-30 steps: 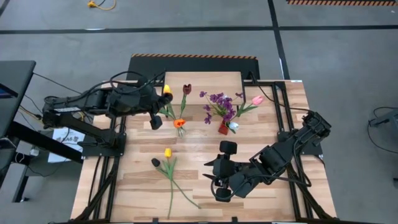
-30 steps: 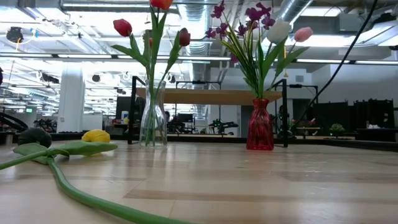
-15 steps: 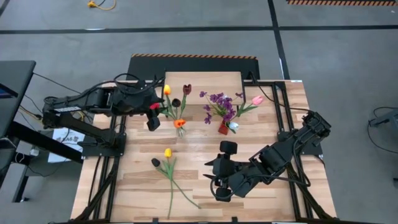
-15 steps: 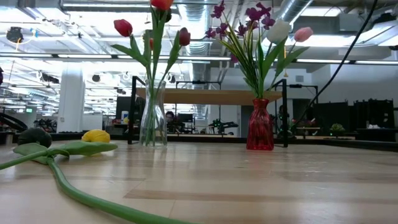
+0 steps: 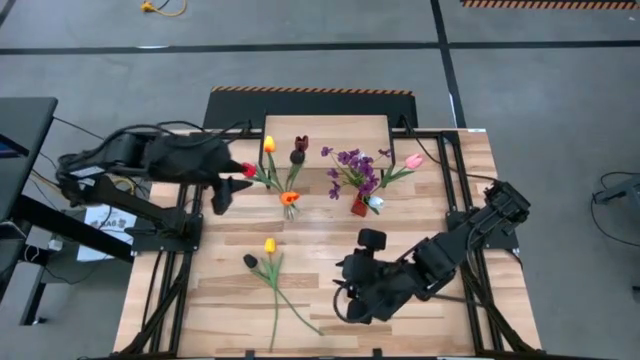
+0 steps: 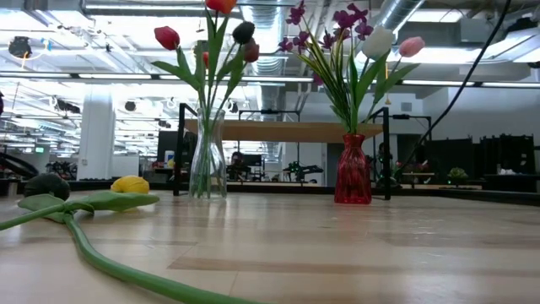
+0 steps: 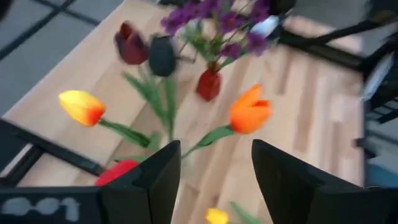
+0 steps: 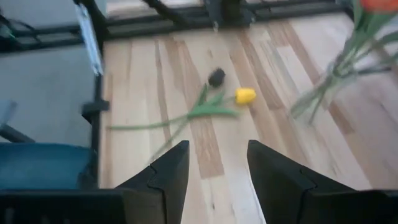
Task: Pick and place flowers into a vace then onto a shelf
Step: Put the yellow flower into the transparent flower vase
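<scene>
On the wooden table (image 5: 330, 235), two tulips (image 5: 272, 275) lie lengthwise toward the front edge; both end effectors spread, empty.

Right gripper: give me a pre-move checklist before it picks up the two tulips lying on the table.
1. Right gripper open and empty: ok.
2. Yellow tulip and dark tulip lying free on the table: ok.
3. Left gripper open, off the clear vase: ok.
4. Clear vase upright: ok.
5. Red vase upright: ok.
6. Stems uncrossed: not ok, they overlap.
</scene>
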{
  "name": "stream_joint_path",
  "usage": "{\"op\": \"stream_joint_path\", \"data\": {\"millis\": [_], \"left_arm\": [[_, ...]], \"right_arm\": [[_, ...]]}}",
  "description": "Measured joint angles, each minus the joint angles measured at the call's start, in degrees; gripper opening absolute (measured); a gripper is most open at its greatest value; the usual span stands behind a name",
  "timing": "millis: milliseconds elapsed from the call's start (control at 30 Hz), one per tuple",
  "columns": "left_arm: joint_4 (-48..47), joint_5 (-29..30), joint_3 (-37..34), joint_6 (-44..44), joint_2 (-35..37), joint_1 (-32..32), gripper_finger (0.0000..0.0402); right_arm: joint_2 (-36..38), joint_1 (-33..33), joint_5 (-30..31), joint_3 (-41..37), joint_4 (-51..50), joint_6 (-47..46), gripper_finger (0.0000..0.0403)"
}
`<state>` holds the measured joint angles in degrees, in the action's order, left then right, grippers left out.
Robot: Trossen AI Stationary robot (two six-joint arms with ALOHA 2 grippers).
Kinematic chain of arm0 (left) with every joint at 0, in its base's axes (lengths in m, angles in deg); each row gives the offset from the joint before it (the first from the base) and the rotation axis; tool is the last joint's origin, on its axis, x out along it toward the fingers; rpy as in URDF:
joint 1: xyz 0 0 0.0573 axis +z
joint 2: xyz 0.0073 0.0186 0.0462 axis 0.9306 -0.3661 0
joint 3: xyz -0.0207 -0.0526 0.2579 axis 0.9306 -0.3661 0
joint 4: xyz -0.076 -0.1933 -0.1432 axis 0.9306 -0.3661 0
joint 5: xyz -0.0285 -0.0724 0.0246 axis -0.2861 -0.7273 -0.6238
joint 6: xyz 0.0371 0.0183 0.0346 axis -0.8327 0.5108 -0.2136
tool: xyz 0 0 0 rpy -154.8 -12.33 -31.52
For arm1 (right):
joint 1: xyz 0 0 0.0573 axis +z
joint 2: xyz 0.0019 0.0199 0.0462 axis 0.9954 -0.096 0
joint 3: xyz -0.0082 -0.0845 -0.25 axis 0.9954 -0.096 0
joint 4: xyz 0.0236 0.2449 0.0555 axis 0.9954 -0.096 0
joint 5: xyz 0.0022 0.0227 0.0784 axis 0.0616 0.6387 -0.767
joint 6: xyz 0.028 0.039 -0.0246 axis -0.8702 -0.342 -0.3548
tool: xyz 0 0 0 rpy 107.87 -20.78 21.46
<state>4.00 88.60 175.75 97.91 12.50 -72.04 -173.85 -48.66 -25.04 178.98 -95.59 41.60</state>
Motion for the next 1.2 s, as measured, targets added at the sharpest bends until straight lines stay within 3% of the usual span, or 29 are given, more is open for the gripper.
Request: {"op": "stream_joint_path", "data": {"millis": [133, 333, 467, 567, 667, 833, 1000, 1200], "left_arm": [[0.80, 5.06, 0.10, 2.05, 2.85, -5.60, 0.0187], [2.26, 16.35, -0.93, 5.26, 5.63, -16.40, 0.0187], [5.20, 17.38, -3.75, 5.54, 5.68, -22.34, 0.0187], [7.85, 17.38, -7.05, 5.79, 5.47, -26.17, 0.0187], [10.46, 19.18, -10.69, 5.90, 5.50, -29.73, 0.0187], [12.74, 23.10, -15.81, 7.96, 5.52, -35.86, 0.0187], [12.73, 23.79, -18.70, 11.79, 5.36, -41.16, 0.0187], [12.96, 23.76, -20.09, 14.13, 5.17, -45.18, 0.0187]], "right_arm": [[-0.60, 2.67, 0.44, -3.39, 4.44, -0.46, 0.0152], [-0.65, 9.43, 7.04, -12.21, 10.69, 0.56, 0.0137], [-0.98, 12.36, 4.17, -18.27, 16.67, 2.84, 0.0122], [-0.83, 12.94, 5.47, -23.64, 25.09, 2.18, 0.0114], [-0.91, 12.01, 9.06, -27.90, 31.46, 1.02, 0.0112], [-1.56, 8.00, 9.65, -33.58, 36.44, -2.76, 0.0114], [-4.22, 3.92, 10.30, -33.95, 37.71, -5.69, 0.0113], [-8.95, -0.66, 8.86, -33.92, 48.51, -5.81, 0.0113]]}}
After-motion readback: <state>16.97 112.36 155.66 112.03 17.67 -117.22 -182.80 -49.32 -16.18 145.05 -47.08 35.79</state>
